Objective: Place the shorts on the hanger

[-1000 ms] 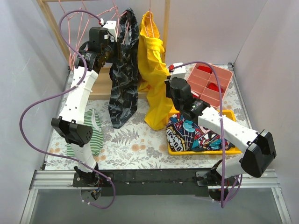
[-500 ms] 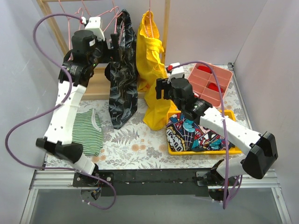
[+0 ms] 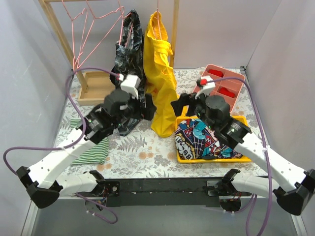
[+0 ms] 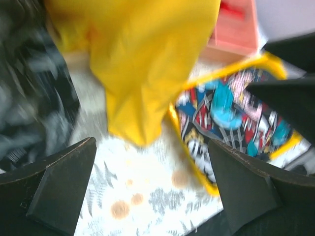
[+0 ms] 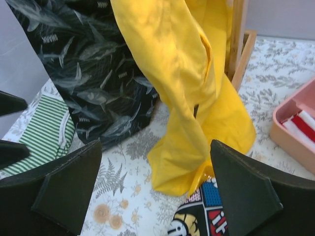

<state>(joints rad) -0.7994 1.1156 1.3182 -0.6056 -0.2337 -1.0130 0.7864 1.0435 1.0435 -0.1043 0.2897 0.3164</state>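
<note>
The dark leaf-print shorts (image 3: 129, 64) hang draped from a pink wire hanger (image 3: 126, 33) on the wooden rack, their lower end reaching the table. In the right wrist view the shorts (image 5: 93, 73) fill the upper left. They are a blurred dark patch (image 4: 34, 98) in the left wrist view. My left gripper (image 3: 146, 110) is raised in front of the shorts, open and empty, with the same showing from its wrist (image 4: 152, 191). My right gripper (image 3: 180, 105) is also open and empty (image 5: 155, 187), facing the yellow garment.
A yellow garment (image 3: 160, 73) hangs beside the shorts. Spare pink hangers (image 3: 86, 29) hang on the wooden rack (image 3: 55, 29). A yellow tray (image 3: 246, 158) holds a spider-web cloth (image 3: 197, 140). Behind it is a pink box (image 3: 224, 88). A green striped cloth (image 3: 93, 150) lies at left.
The left arm has dropped back from the rack toward the table's middle. Both grippers went from nearly shut to wide open, the left one leaving the shorts hanging on the rack.
</note>
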